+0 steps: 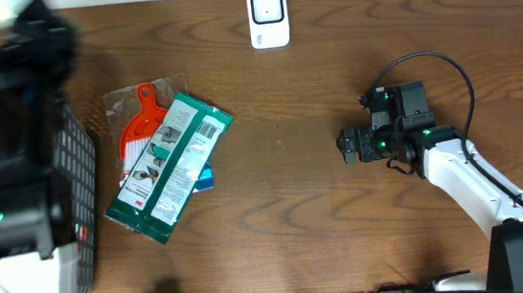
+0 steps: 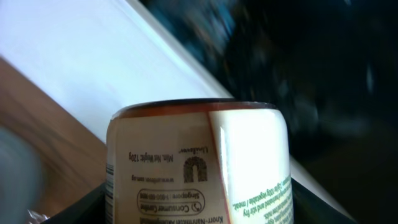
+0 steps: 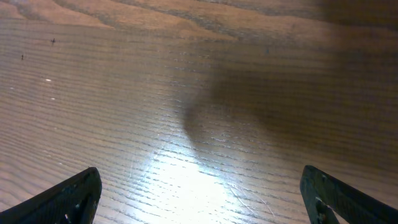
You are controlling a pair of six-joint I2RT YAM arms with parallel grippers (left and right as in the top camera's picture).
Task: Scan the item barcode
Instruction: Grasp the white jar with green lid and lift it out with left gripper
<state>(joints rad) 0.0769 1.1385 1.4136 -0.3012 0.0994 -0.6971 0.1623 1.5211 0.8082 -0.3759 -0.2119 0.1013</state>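
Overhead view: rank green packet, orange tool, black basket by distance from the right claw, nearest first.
1. green packet: mid-table, left of the right claw.
2. orange tool: just beyond the packet, farther left.
3. black basket: at the table's left edge.

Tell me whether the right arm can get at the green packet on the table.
Probably yes. The right gripper is open, and only bare table lies between it and the green packet. Whether the arm stretches that far, I cannot tell.

Glossy wood-grain table (image 1: 330, 63), shiny plastic packets (image 1: 171, 160), and a paper-labelled jar (image 2: 199, 162).
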